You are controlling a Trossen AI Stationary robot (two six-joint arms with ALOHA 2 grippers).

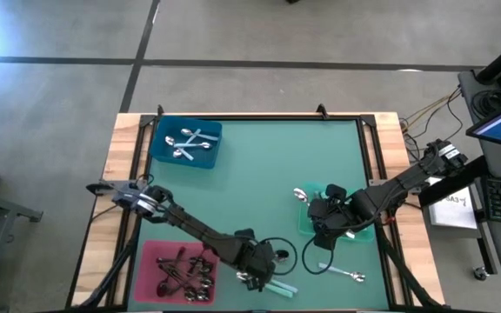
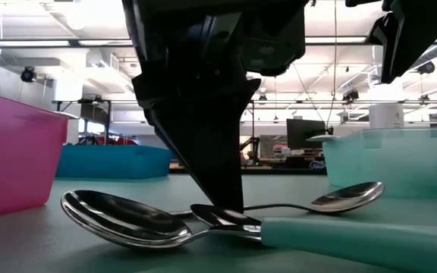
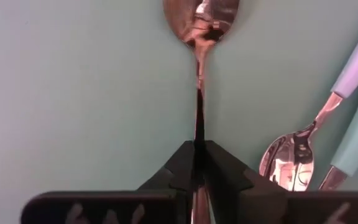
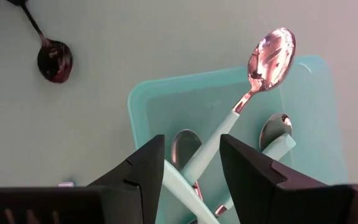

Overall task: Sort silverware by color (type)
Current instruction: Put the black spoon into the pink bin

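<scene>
My left gripper (image 3: 199,149) is low over the mat's near edge (image 1: 257,263), right of the pink tray (image 1: 150,261), and shut on a silver spoon (image 3: 201,25). A mint-handled spoon and a pale-blue-handled one lie on the mat beside it. My right gripper (image 4: 191,163) hangs open over the green tray (image 4: 303,124). A mint-handled spoon (image 4: 219,134) in the tray runs between its fingers, and the spoon's bowl (image 4: 272,53) leans on the tray's rim. More mint spoons lie in that tray. Silver spoons (image 1: 188,143) lie in the blue tray (image 1: 159,148). Black-handled ones (image 1: 190,271) are in the pink tray. My left gripper pinches the silver spoon by its handle (image 3: 199,127) between the two fingers. The fingers slant down from above (image 2: 226,189) and lie along the spoon. Its bowl (image 3: 201,18) points away from the gripper, and the spoon lies low on the mat.
A silver spoon (image 1: 350,276) and a mint-handled one (image 1: 324,265) lie on the mat near the front edge, right of my left gripper. A dark spoon (image 4: 55,62) lies on the mat beside the green tray. The mat's middle and far right are bare (image 1: 285,156).
</scene>
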